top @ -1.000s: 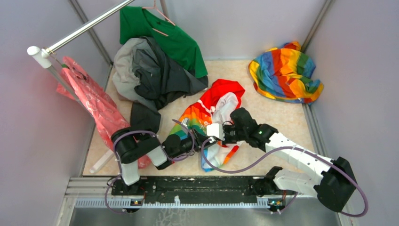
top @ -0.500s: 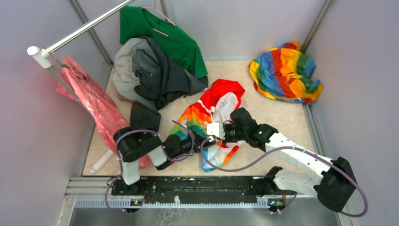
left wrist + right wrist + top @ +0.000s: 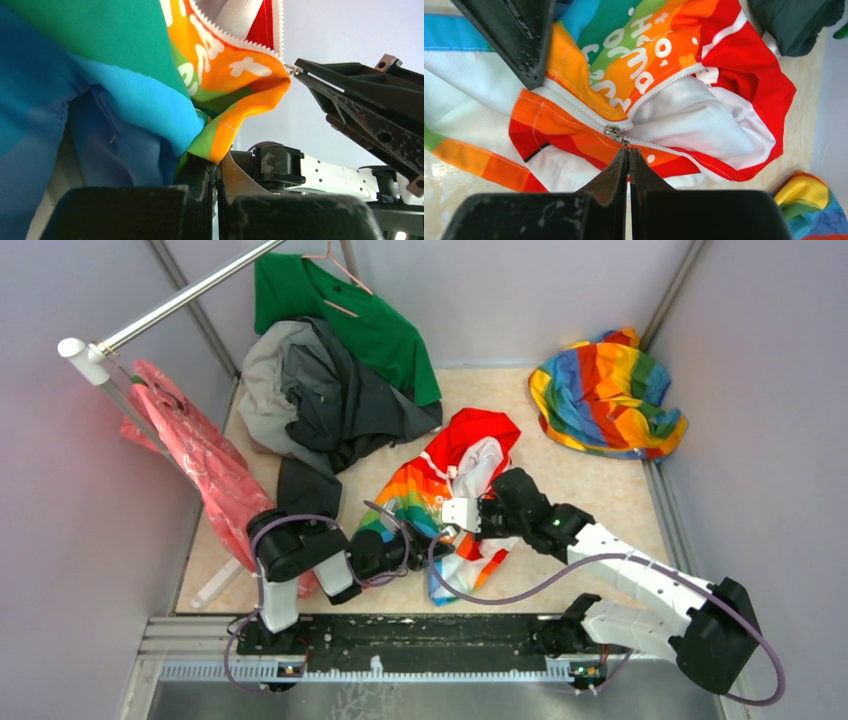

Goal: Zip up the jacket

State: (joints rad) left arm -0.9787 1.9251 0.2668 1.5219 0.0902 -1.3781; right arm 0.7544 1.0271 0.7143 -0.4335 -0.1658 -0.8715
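The jacket lies mid-table, red hood toward 12 o'clock, with the left gripper, reaching in from 8 o'clock, pinching its rainbow fabric and the right gripper, from 4 o'clock, clamped on the zipper pull.

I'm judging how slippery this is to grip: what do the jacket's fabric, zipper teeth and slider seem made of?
The jacket: thin, smooth synthetic knit, probably polyester; slight sheen, soft folds, printed lettering. The zipper teeth: white, likely moulded plastic, matte. The zipper slider: small, silvery, glinting, so apparently metal.
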